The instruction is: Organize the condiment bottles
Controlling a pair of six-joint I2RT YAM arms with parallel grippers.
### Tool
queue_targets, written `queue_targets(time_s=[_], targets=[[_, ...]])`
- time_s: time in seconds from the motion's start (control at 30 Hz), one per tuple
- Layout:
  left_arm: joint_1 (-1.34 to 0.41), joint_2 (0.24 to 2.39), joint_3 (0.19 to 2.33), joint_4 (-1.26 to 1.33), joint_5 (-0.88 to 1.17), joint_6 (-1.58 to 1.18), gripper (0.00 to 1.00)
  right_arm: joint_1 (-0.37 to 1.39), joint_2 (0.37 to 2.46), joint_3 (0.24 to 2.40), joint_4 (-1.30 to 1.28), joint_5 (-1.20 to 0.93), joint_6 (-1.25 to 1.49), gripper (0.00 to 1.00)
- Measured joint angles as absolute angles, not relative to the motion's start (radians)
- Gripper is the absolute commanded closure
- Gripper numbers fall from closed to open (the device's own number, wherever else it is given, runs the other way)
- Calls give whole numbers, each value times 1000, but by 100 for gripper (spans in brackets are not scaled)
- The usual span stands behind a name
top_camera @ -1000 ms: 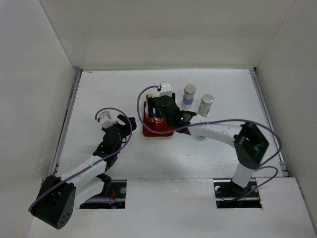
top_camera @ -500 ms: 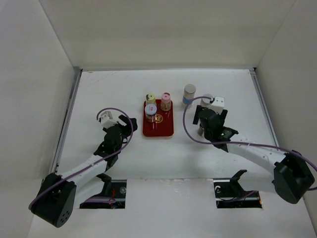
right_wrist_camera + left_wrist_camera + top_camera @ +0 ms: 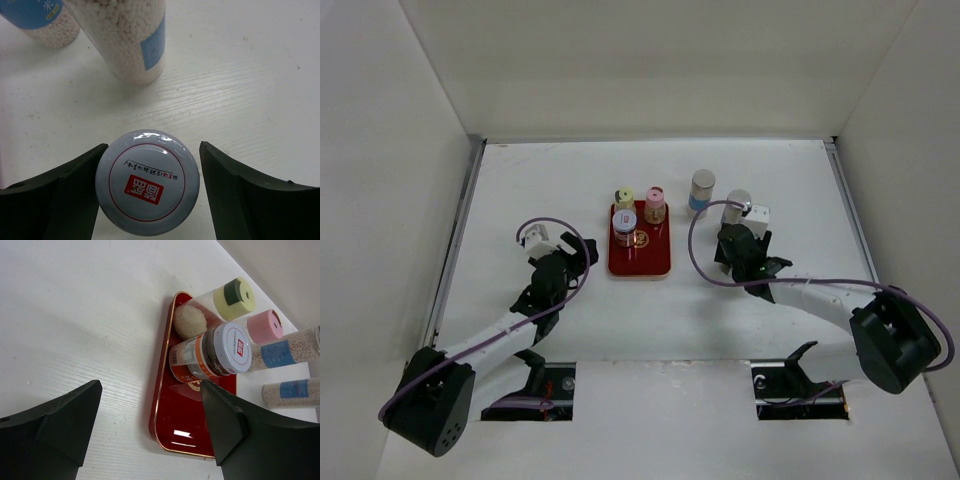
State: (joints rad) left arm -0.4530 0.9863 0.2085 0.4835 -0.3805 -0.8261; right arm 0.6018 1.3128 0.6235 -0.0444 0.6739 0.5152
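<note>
A red tray [image 3: 650, 262] holds the yellow-capped bottle [image 3: 624, 197], the pink-capped bottle [image 3: 655, 199] and a short whitish-lidded bottle [image 3: 625, 221]. Two taller silver-capped bottles [image 3: 701, 190] [image 3: 738, 203] stand on the table to its right. My right gripper [image 3: 740, 245] is open just in front of them. In the right wrist view its jaws straddle the second short bottle's lid [image 3: 147, 189]: the left finger is at the lid and the right finger stands apart. My left gripper [image 3: 565, 255] is open and empty left of the tray [image 3: 195, 430].
White walls close in the table on three sides. Purple cables loop off both wrists. The two tall bottles [image 3: 132, 40] [image 3: 42, 17] stand close behind the short bottle in the right wrist view.
My right gripper left the tray, swung right to the table beside the tall bottles and settled over the short bottle. The left arm has barely moved.
</note>
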Motion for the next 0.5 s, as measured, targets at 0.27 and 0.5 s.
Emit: queue_targets(time_s=[0.27, 0.5], targets=[[-455, 985, 208, 484, -381, -826, 20, 691, 1281, 629, -69, 720, 511, 49], [-461, 1004, 208, 490, -382, -826, 20, 846, 1362, 822, -34, 699, 448, 48]])
